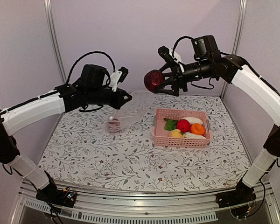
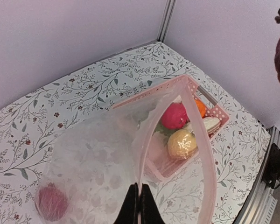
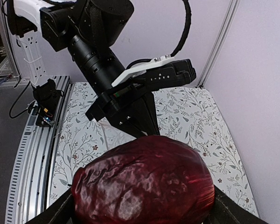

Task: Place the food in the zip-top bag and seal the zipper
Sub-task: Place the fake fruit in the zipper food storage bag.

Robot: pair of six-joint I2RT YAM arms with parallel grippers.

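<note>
- The left jaws are closed on the mouth edge of the bag [image 2: 98, 158], with the film pinched flat at their tips. That edge is lifted clear of the table [image 1: 107, 158], apparently so that the mouth is held gaping.
- The zipper [image 2: 206, 154] is seen arching away ahead of the left jaws and to their right, unsealed. The opening is turned toward the other arm, presumably so food can be fed in.
- One reddish piece [image 2: 52, 201] lies at the bag's bottom, below and to the left of the left jaws, where the bag rests on the table.
- The right jaws are gripping the maroon piece [image 3: 144, 182] by its sides. It is held high in the air, well above the table.
- Seen from the right jaws, the left jaws' tips lie just ahead, near the maroon piece but apart from it.
- The basket [image 1: 182, 141] sits below the right jaws, just beside the bag. A red ball [image 1: 183, 125], an orange piece [image 1: 198, 129], a yellow one [image 1: 176, 133], white oblongs [image 1: 192, 120] and a green leaf [image 1: 170, 124] lie in it, so most of the food is judged not yet bagged.
- The step in hand is judged to be carrying the maroon piece to the mouth. Release is best delayed until it is over the opening, since the film is limp and the piece is bulky enough to catch on the zipper.
</note>
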